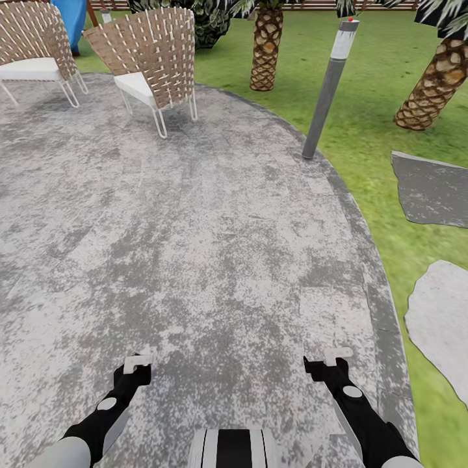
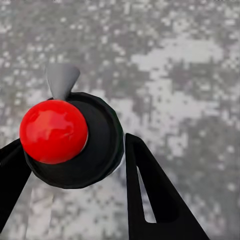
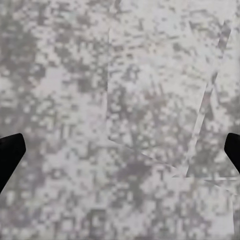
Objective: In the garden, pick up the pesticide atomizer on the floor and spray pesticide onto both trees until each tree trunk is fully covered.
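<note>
1. The robot stands on a round paved patio (image 1: 195,247) of mottled grey and white stone, with both arms held low and forward over the paving
2. In the head view the left gripper (image 1: 138,364) hangs above the stone at the lower left, and the right gripper (image 1: 330,361) hangs above it at the lower right, the two well apart
3. The left wrist view shows a black round body with a glossy red ball (image 2: 53,131) on top and a grey cone-shaped nozzle (image 2: 62,80) beside it, sitting between the left gripper's dark fingers (image 2: 155,200); this is probably the pesticide atomizer (image 2: 100,145), though only its top can be seen
4. The left jaws stand close on either side of that black body and look closed around it
5. In the right wrist view the right gripper's two dark fingertips (image 3: 9,155) sit at opposite edges of the frame, spread wide with nothing between them but paving
6. Two woven wicker chairs (image 1: 153,58) with white seat pads stand at the far side of the patio
7. A grey lamp post (image 1: 328,88) rises, tilted in this view, at the patio's far right rim
8. Beyond it lies green lawn (image 1: 370,97) with two scaly palm trunks (image 1: 266,49) and flat grey stepping stones (image 1: 432,188) on the right
</note>
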You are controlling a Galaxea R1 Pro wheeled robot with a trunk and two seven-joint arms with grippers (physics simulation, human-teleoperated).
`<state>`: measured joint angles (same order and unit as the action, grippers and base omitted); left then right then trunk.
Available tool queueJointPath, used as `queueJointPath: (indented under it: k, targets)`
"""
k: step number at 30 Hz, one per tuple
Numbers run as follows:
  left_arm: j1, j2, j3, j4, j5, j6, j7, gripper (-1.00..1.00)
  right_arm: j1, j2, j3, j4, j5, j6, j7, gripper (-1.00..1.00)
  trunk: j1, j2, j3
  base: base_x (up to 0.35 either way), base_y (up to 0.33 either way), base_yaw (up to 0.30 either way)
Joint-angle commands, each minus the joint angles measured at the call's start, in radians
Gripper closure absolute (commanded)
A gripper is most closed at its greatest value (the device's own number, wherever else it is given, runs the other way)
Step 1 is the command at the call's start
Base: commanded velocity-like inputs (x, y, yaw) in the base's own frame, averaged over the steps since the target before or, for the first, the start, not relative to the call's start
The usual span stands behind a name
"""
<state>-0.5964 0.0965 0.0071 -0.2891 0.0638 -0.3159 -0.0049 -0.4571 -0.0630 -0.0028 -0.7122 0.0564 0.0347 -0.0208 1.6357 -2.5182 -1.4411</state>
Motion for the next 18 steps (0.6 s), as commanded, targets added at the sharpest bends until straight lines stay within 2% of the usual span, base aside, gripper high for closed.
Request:
queueJointPath:
  k: [1, 3, 18]
  targets:
    - [0.000, 0.000, 0.001, 0.001, 0.007, -0.003, 0.000, 1.00, 0.000, 0.000, 0.000, -0.001, 0.006, 0.004, -0.002, -1.00, 0.000, 0.000, -0.001, 0.000, 0.000, 0.000]
    - [0.000, 0.000, 0.001, 0.001, 0.007, -0.003, 0.000, 1.00, 0.000, 0.000, 0.000, -0.001, 0.006, 0.004, -0.002, -1.00, 0.000, 0.000, -0.001, 0.000, 0.000, 0.000]
    - [0.000, 0.000, 0.001, 0.001, 0.007, -0.003, 0.000, 1.00, 0.000, 0.000, 0.001, 0.000, 0.006, 0.004, -0.002, -1.00, -0.007, 0.003, 0.057, 0.000, 0.000, 0.000]
